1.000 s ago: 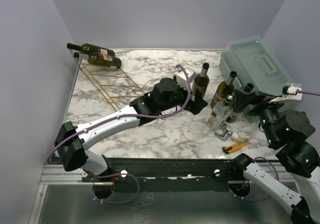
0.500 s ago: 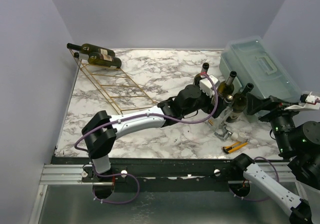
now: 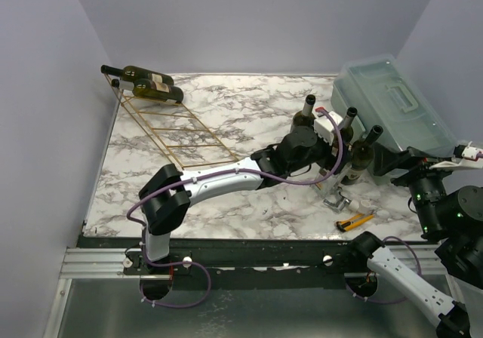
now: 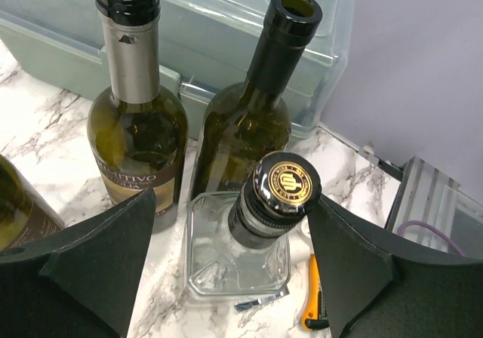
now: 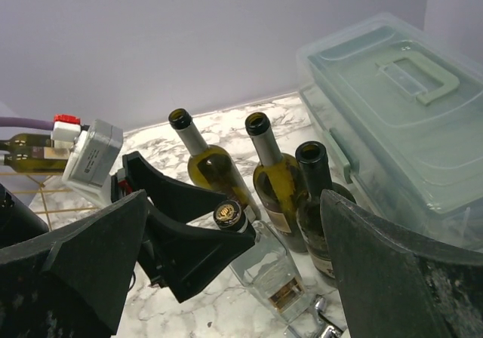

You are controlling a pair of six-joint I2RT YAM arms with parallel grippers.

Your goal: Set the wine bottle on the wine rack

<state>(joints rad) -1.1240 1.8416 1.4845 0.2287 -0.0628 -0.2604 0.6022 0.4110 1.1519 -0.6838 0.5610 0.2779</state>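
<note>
The left gripper (image 4: pixel 230 202) is spread wide and grasps nothing. Between its black fingers (image 4: pixel 98 262) stands a clear square glass bottle with a black-and-gold cap (image 4: pixel 238 255); the cap sits close to the finger on the right of the wrist view, and contact cannot be told. Just beyond the fingers, three dark green wine bottles with open mouths (image 4: pixel 136 127) stand upright on the white-and-grey marbled tabletop (image 3: pixel 249 104). Behind them is a translucent plastic lidded box (image 3: pixel 396 100).

Far to this gripper's left, at the table's back corner, lies the slanted gold wire wine rack (image 3: pixel 177 130), with two more dark bottles (image 3: pixel 147 83) resting across its far end.

The right gripper (image 5: pixel 234 202) hangs released, its fingers apart and right beside the bottle cluster. Near its side lies a yellow utility knife (image 3: pixel 355 221). Plain pale lilac walls (image 3: pixel 249 21) close in the table.
</note>
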